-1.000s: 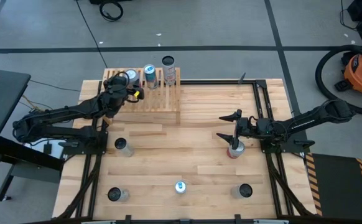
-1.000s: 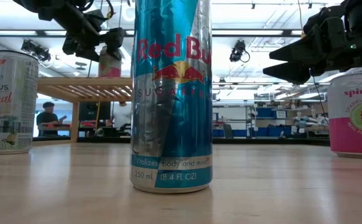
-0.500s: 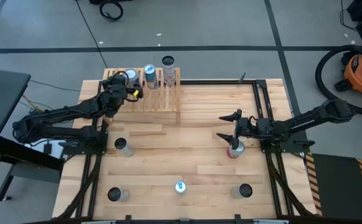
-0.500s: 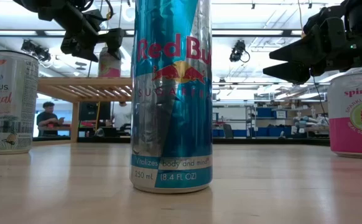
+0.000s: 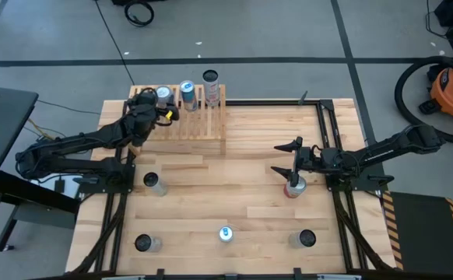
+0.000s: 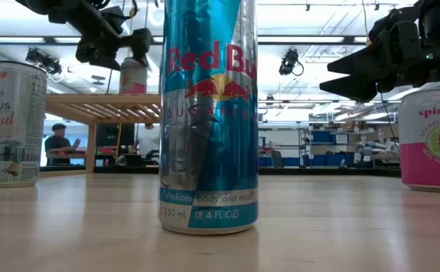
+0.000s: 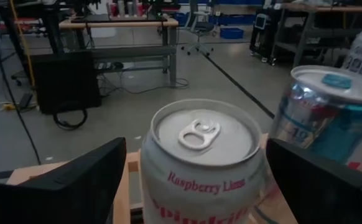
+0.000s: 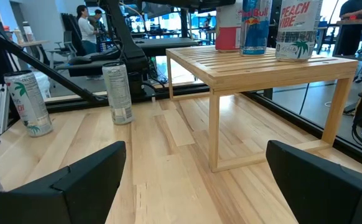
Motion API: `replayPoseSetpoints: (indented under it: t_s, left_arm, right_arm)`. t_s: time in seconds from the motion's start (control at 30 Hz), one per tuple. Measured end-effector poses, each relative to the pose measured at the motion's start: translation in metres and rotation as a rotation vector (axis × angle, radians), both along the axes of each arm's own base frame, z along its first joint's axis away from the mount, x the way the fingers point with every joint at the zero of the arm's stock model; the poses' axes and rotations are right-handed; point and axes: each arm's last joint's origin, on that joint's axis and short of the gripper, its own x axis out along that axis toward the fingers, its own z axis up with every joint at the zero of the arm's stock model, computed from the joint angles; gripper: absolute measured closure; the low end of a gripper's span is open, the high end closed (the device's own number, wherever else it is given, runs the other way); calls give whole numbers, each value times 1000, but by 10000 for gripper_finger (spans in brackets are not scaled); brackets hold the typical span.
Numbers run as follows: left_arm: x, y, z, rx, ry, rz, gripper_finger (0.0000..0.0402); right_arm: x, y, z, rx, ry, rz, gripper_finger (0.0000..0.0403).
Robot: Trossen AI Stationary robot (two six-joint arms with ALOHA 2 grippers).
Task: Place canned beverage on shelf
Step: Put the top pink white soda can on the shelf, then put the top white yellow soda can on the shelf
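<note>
Left gripper (image 5: 158,103) spread wide around a white raspberry-lime sparkling-water can (image 7: 201,163), dark fingers (image 7: 75,183) standing clear of the can's sides, no grip on it. Can upright on the low pale-wood slatted shelf (image 5: 199,124), at the shelf's left end. Just beside it on the same slats, a blue-and-silver energy-drink can (image 5: 187,92), then a white can with a dark top (image 5: 211,85) at the right end. Right gripper (image 5: 287,157) likewise wide open, empty, hovering over the plank tabletop (image 5: 242,187) directly above a red-and-silver can (image 5: 293,187), well apart from the shelf. Nearer the table's front edge, a blue energy-drink can (image 6: 209,113) standing alone, filling the middle of the low view.
</note>
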Motion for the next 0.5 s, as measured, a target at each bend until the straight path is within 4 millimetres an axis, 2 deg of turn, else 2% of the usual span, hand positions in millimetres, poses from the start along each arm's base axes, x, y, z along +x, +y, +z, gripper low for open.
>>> replayPoseSetpoints:
  t_s: [0.27, 0.5]
  left_arm:
    - [-1, -3, 9, 48, -24, -31, 12]
    - [-13, -8, 22, 96, -41, -29, 12]
  right_arm:
    - [0, 0, 0, 0, 0, 0, 4]
    - [0, 0, 0, 0, 0, 0, 4]
